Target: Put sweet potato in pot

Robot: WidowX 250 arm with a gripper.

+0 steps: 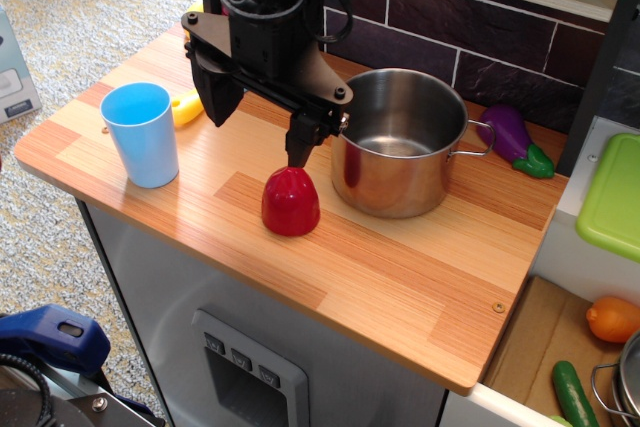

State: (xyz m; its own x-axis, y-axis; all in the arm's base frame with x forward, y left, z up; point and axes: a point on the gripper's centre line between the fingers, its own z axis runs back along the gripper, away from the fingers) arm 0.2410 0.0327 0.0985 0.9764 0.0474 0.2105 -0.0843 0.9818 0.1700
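The red sweet potato stands at frame centre on the bench, just left of the steel pot. Above it, the fingers hang spread apart, holding nothing

Glossy red sweet potato upright, seemingly just beside empty steel pot

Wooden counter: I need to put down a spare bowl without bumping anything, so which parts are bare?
The front strip of the counter, from the sweet potato to the right corner, is bare, as is the patch right of the pot, below the eggplant. It is crowded between the blue cup and pot, under the end effector.
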